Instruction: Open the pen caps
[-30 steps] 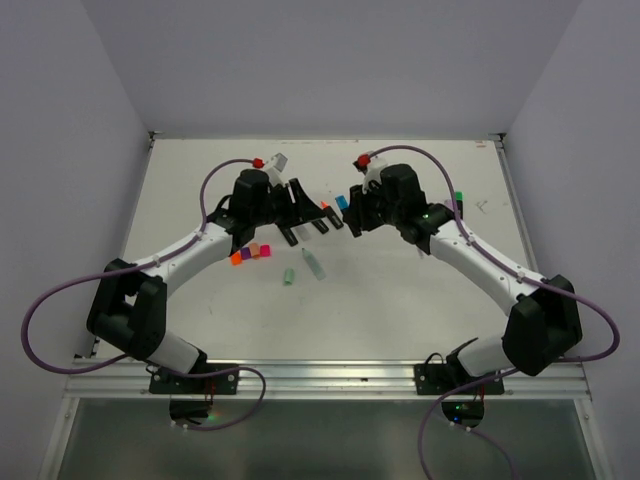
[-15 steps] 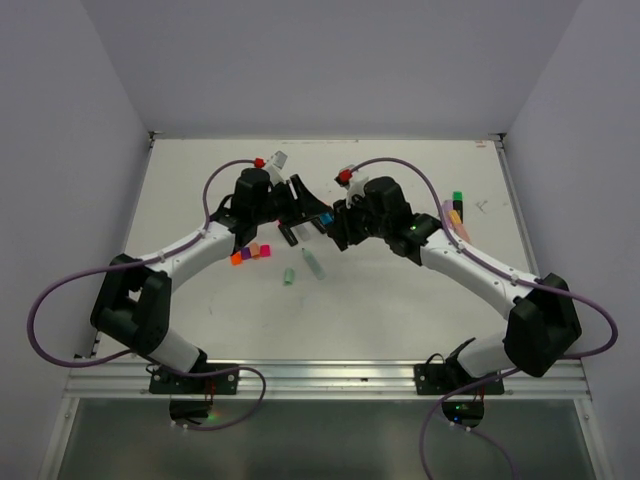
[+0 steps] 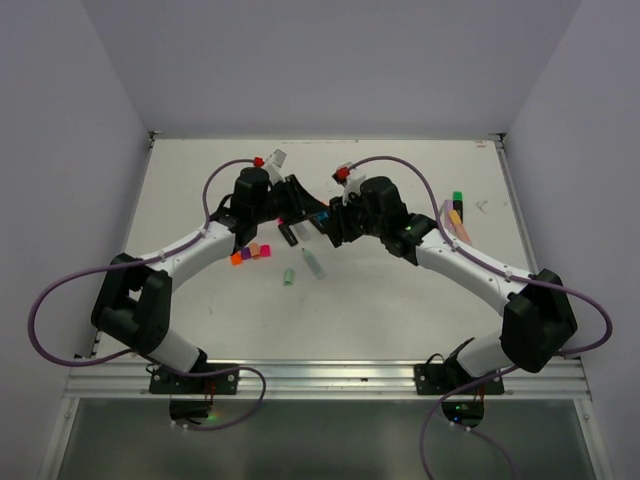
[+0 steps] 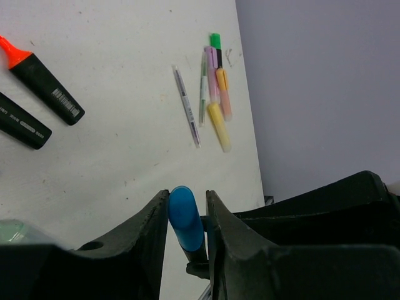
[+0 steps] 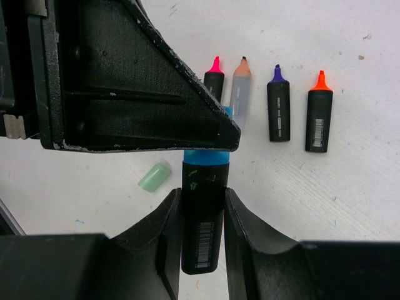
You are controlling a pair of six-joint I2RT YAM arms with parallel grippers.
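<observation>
Two end effectors meet above the middle of the desk (image 3: 350, 310). The left end effector (image 4: 186, 200) is closed narrow on the blue cap (image 4: 185, 215). The right end effector (image 5: 203, 197) clamps the black highlighter (image 5: 202, 231) that carries this cap. Loose caps (image 3: 250, 254) in orange, purple and pink lie near the left forearm. A green cap (image 5: 154, 176) lies on the desk near the clamped highlighter, and four uncapped highlighters (image 5: 278, 111) lie in a row beyond. Thin pens (image 4: 187, 106) and pastel highlighters (image 4: 219, 106) lie near the right edge. One second earlier the right end effector, with the highlighter, stood clear of the left one; now the two touch. In the right wrist view the left end effector blocks most of the cap. The left wrist view shows the cap between both fingers. The top view hides the grip.
</observation>
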